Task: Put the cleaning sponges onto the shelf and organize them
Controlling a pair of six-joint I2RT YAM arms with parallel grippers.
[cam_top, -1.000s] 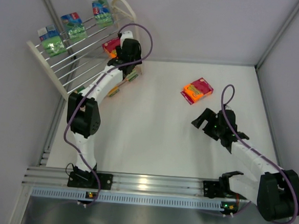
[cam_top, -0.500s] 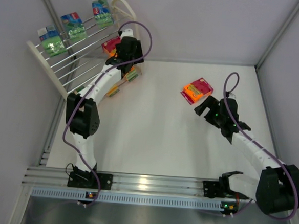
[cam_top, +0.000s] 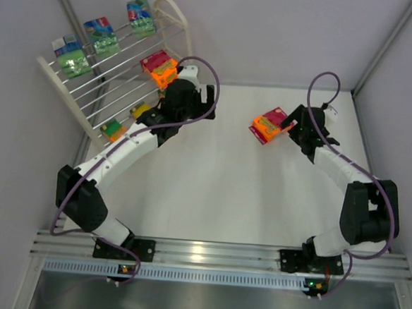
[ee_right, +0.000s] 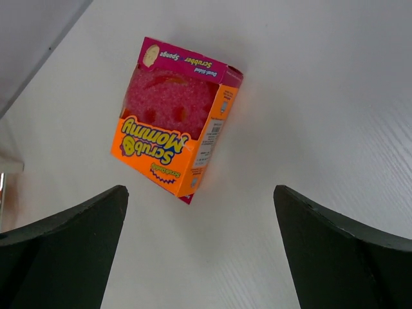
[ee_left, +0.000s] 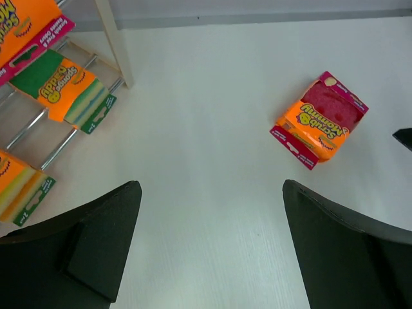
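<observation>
Top camera overhead, far; wrist cameras low, both facing orange pack (ee_right: 175, 122).

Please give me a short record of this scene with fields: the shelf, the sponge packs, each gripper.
shelf: cream rod rack, far left corner
green packs: three, on top tier
orange packs on shelf: four, on lower tiers
loose pack: orange and magenta, lying on table
left gripper: open, empty
right gripper: open, empty, facing loose pack

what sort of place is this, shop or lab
Probably a robot test cell, not a shop: left arm and right arm bolted to a metal rail, a white table walled by grey panels, one small rack.
</observation>
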